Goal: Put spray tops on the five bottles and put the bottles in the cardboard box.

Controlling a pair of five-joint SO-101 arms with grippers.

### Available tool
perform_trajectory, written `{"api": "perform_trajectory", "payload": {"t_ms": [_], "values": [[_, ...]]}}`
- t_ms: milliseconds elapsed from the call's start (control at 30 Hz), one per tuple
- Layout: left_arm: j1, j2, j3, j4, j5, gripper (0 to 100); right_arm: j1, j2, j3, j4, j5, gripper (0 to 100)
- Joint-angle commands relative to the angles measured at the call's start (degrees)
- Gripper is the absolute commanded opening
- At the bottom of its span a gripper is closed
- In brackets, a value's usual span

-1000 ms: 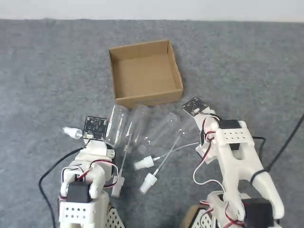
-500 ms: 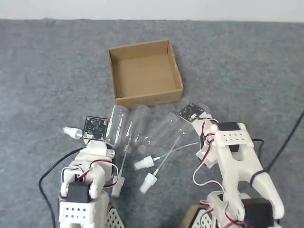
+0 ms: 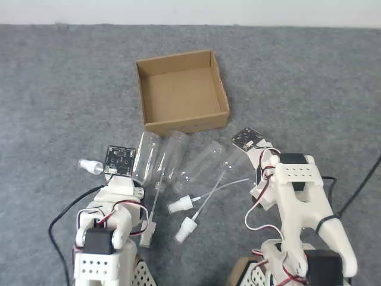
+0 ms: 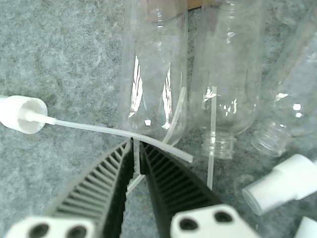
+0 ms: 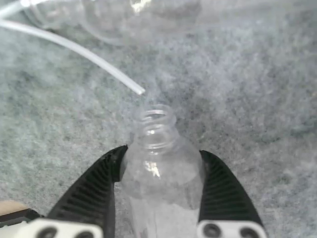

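Three clear plastic bottles (image 3: 171, 156) lie close together on the grey felt worktop (image 3: 65, 89). Two have their far ends just beside the near wall of the open-topped brown cardboard box (image 3: 187, 124), and the third slants away towards my right arm (image 3: 300, 196).

A fourth, uncapped clear bottle (image 5: 159, 173) sits between the jaws of my right pincer (image 5: 161, 151). The jaws press on both its sides, with its mouth pointing away from the wrist. The end of a thin white tube (image 5: 138, 90) lies just off that mouth.

My left pincer (image 4: 134, 144) is drawn to a thin slit. The dip tube of a white spray top (image 4: 20, 114) crosses right at its tips, but it is not nipped.

More loose spray tops (image 3: 180, 205) lie between my left arm (image 3: 107, 238) and the right one, their tubes running up among the bottles, so that ground is crowded. The box stands well apart from the worktop's far edge, with broad grey felt on either side of it.
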Motion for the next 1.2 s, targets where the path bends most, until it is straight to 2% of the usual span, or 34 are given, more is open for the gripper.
{"api": "perform_trajectory", "payload": {"t_ms": [0, 100, 433, 700, 933, 1167], "values": [[-0.09, -0.79, -0.57, 0.18, 0.7, 2, 0.31, -3.3, -0.97, 0.04, -0.88, 7.4], [-0.09, -0.79, -0.57, 0.18, 0.7, 2, 0.22, -3.3, -2.2, 0.48, -5.54, 7.4], [-0.09, -0.79, -0.57, 0.18, 0.7, 2, 0.22, -3.3, -13.71, 11.21, -17.76, 7.4], [-0.09, -0.79, -0.57, 0.18, 0.7, 2, 0.13, -3.3, -15.12, 11.03, -30.86, 7.4], [-0.09, -0.79, -0.57, 0.18, 0.7, 2, 0.13, -4.62, -15.21, 11.03, -33.76, 7.4], [-0.09, -0.79, -0.57, 0.18, 0.7, 2, 0.13, -15.78, -15.21, 10.77, -33.76, 7.4]]}}
